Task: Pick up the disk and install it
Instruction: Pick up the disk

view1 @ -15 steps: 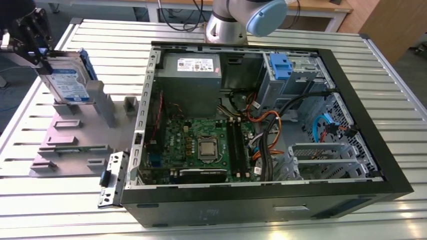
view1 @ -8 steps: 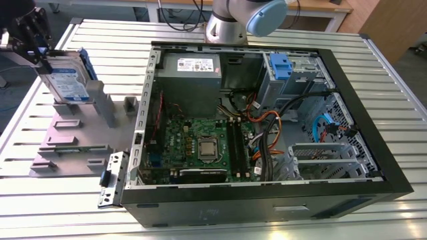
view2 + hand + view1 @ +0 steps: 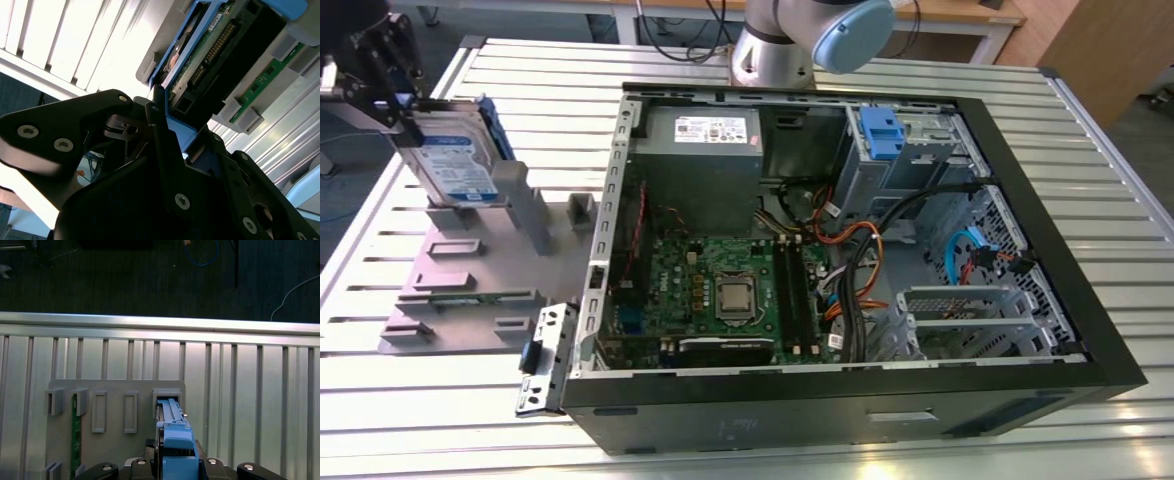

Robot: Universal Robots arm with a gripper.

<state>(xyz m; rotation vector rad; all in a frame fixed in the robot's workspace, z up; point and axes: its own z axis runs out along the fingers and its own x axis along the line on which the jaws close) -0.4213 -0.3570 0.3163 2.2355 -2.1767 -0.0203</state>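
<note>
The disk [image 3: 454, 165], a silver drive with a white-and-blue label in a blue carrier frame, stands on edge at the far end of the grey holder fixture [image 3: 480, 270], on the exterior view's left. My gripper [image 3: 400, 110] is at its upper end and is shut on the blue frame. In the second wrist view the disk [image 3: 210, 55] shows its green circuit side, and a black finger [image 3: 159, 117] presses the frame's edge. In the first wrist view the blue carrier [image 3: 172, 435] rises from between my gripper's [image 3: 175, 467] jaws, over a slot of the fixture [image 3: 115, 390]. I cannot tell if the disk still rests in its slot.
An open black computer case [image 3: 1014, 180] lies on the slatted metal table [image 3: 400, 420], to the exterior view's right of the fixture. Inside are a grey power-supply box [image 3: 698, 150], a blue clip at the drive bay [image 3: 881, 135] and cables. A green board [image 3: 76, 435] stands in the fixture.
</note>
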